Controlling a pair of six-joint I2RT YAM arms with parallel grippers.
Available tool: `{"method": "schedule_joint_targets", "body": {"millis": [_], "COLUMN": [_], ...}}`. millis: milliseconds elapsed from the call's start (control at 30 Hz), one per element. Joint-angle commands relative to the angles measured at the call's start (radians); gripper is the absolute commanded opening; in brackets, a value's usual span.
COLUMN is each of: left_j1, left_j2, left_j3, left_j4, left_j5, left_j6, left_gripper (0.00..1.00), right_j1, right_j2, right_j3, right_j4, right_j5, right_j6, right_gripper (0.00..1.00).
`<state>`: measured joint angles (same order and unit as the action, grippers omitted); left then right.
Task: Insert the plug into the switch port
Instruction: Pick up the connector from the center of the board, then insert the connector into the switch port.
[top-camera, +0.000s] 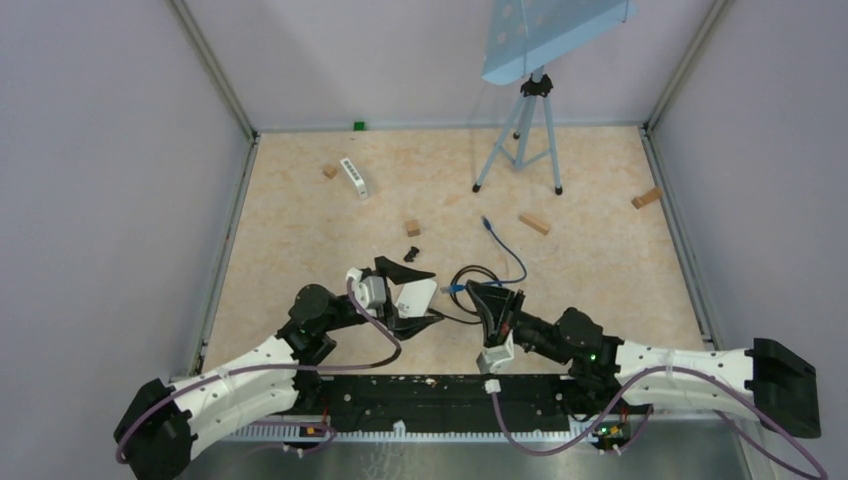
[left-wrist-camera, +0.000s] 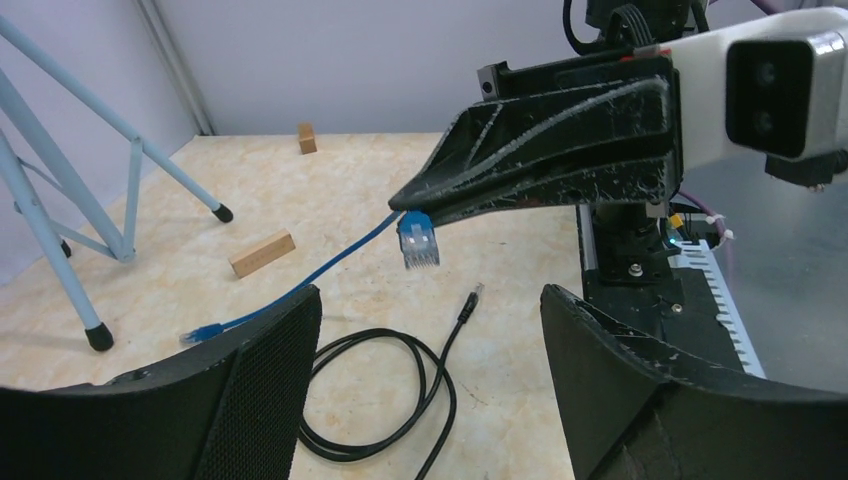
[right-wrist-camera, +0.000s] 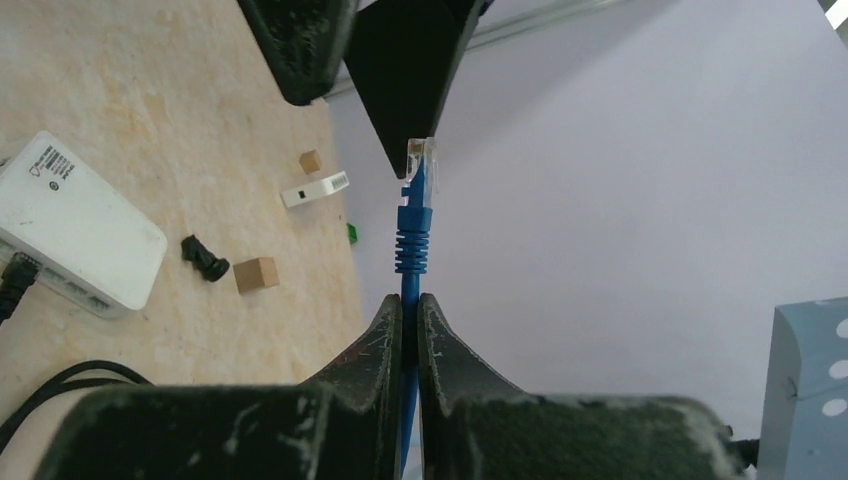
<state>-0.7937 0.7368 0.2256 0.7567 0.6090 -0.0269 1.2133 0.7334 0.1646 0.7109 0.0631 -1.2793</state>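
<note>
The clear-tipped blue plug (right-wrist-camera: 420, 160) juts straight out past the right pincer (right-wrist-camera: 410, 306). Its fingers are pinched tight on the blue network cable (right-wrist-camera: 411, 262) just behind the boot, above the middle of the bench. The white box-shaped switch (right-wrist-camera: 70, 235) lies flat below and to one side of the plug's axis, not ahead of it, so the plug likely needs turning toward the ports. The left pincer (left-wrist-camera: 430, 300), nearer the switch, gapes wide and holds nothing.
</note>
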Motion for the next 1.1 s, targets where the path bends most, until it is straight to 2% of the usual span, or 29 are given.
{"method": "schedule_joint_targets", "body": {"millis": [0, 333, 400, 900, 967, 1067], "left_j1": [-0.001, 0.0, 0.0, 0.0, 0.0, 0.001], "left_j2": [0.032, 0.073, 0.073, 0.099, 0.099, 0.104], "left_j3": [0.048, 0.066, 0.069, 0.096, 0.098, 0.102], "left_j4": [0.105, 0.1, 0.092, 0.062, 0.064, 0.067], "left_j5": [0.024, 0.085, 0.086, 0.089, 0.09, 0.09], "left_j6": [0.018, 0.018, 0.018, 0.052, 0.051, 0.043], "left_gripper": [0.83, 0.71, 0.66, 0.47, 0.47, 0.52], "right_j1": [0.054, 0.108, 0.11, 0.13, 0.131, 0.132], "right_j2": [0.032, 0.116, 0.123, 0.118, 0.115, 0.112], "right_j3": [0.052, 0.055, 0.057, 0.053, 0.056, 0.057], "right_j4": [0.054, 0.179, 0.182, 0.151, 0.136, 0.122], "right_j5": [0.08, 0.155, 0.164, 0.184, 0.184, 0.174], "right_j6": [-0.133, -0.206, -0.212, -0.226, -0.224, -0.217], "right_gripper": [0.0, 0.0, 0.0, 0.0, 0.0, 0.0]}}
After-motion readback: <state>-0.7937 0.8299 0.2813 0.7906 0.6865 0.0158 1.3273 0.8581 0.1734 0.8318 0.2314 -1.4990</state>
